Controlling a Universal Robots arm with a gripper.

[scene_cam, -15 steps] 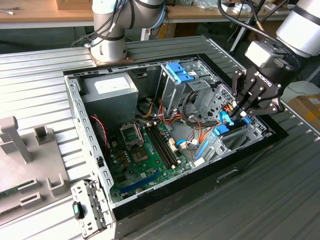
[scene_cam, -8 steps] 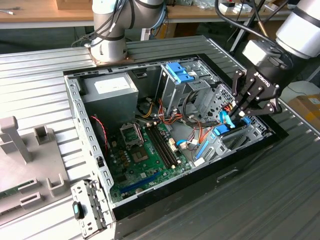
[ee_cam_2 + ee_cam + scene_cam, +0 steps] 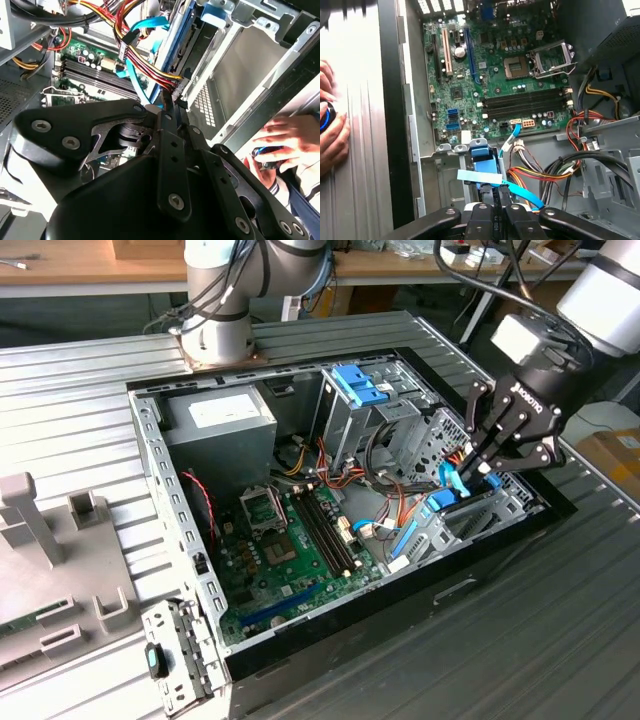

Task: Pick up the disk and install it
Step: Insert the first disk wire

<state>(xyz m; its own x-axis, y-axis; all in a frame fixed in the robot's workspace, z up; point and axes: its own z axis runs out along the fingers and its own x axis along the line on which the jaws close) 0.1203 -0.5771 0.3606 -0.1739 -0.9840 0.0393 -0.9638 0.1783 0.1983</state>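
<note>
- Gripper (image 3: pixel 472 470) is low over the open computer case (image 3: pixel 150 440), at 3 o'clock of the case in the exterior view.
- Disk (image 3: pixel 482 155) stands on edge in its blue frame inside the drive bay (image 3: pixel 500 505), at 2 to 3 o'clock from the motherboard (image 3: pixel 290 540).
- Fingers (image 3: pixel 496 200) are drawn together at the disk's near edge; whether they actually grip it cannot be told.
- A person's hand (image 3: pixel 331 131) rests on the table (image 3: pixel 365 150) outside the case.

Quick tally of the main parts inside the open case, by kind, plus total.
motherboard: 1
power-supply box: 1
light-blue bracket: 1
disk: 1
Total: 4
</note>
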